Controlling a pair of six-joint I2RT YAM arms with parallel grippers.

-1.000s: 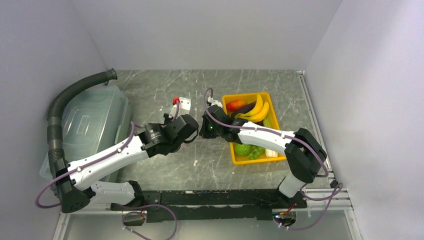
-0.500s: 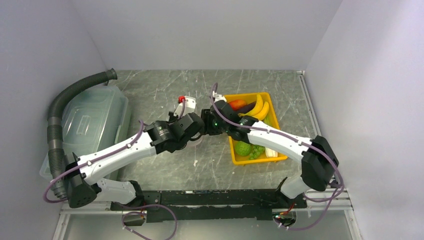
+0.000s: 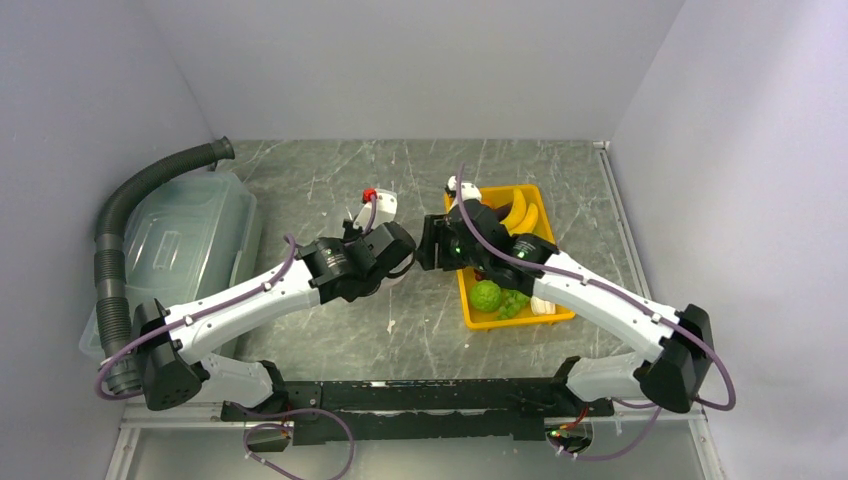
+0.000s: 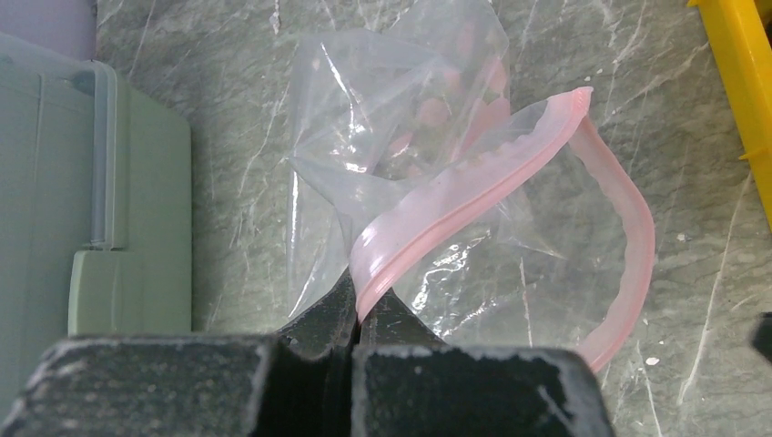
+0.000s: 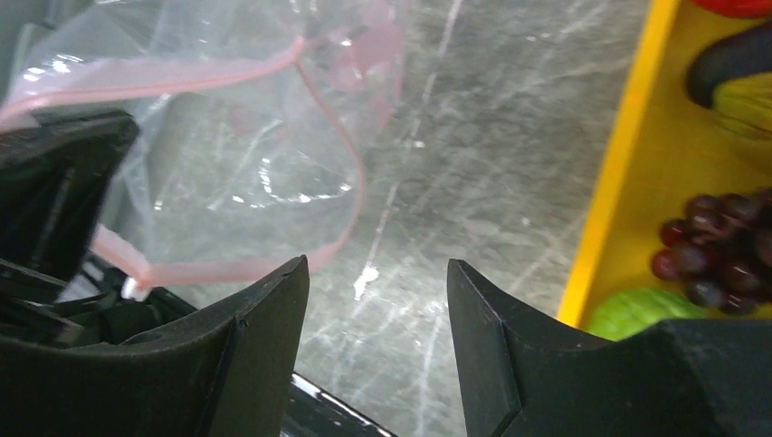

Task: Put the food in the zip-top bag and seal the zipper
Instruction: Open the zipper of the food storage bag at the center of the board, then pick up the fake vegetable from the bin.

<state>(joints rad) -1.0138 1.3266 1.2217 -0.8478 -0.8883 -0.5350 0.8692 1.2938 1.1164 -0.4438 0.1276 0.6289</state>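
My left gripper [image 4: 360,314] is shut on the pale-pink zipper [image 4: 473,173] of the clear zip-top bag [image 4: 391,118], pinching one end of the strip. The bag's mouth gapes in a loop above the table. My right gripper [image 5: 376,264] is open with nothing between its fingers, just right of the bag [image 5: 228,155] and beside the yellow tray [image 5: 619,164]. The food lies in the tray: bananas [image 3: 517,213], a green round fruit [image 3: 487,296], dark grapes [image 5: 719,246], an eggplant [image 5: 728,59] and a pale leek [image 3: 545,305]. From above, both grippers meet mid-table, left [image 3: 402,262] and right [image 3: 425,246].
A large translucent lidded bin [image 3: 180,240] stands at the left with a grey corrugated hose [image 3: 125,205] curving over it. The yellow tray's rim [image 3: 468,318] is close to my right arm. White walls close in the marbled table on three sides.
My right gripper has opened from shut and drawn right toward the tray. The left gripper, still shut on the bag, has moved a little right.
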